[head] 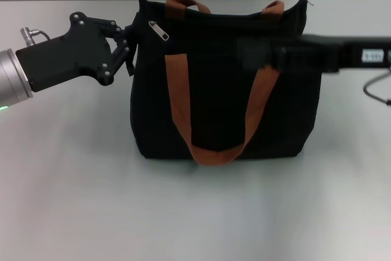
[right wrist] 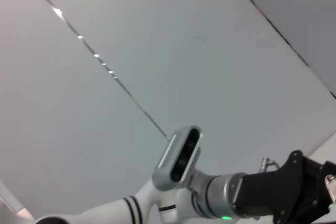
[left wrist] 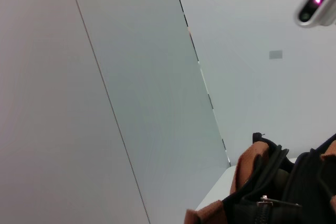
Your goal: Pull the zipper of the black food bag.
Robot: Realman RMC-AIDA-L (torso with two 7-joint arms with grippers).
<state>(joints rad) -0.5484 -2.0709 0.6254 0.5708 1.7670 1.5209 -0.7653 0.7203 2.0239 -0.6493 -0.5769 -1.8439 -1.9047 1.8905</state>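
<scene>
Both grippers at the black food bag (head: 226, 84), near the table's (head: 183, 212) far edge.
Left gripper (head: 130, 44) pinches the bag's left end beside the zipper (head: 158, 30); right gripper is empty; whether its fingers are open: cannot tell.

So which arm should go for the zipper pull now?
Probably the right. The left gripper holds the bag's top corner, just beside the silver zipper. The right gripper is in front of the bag's right half, empty.
</scene>
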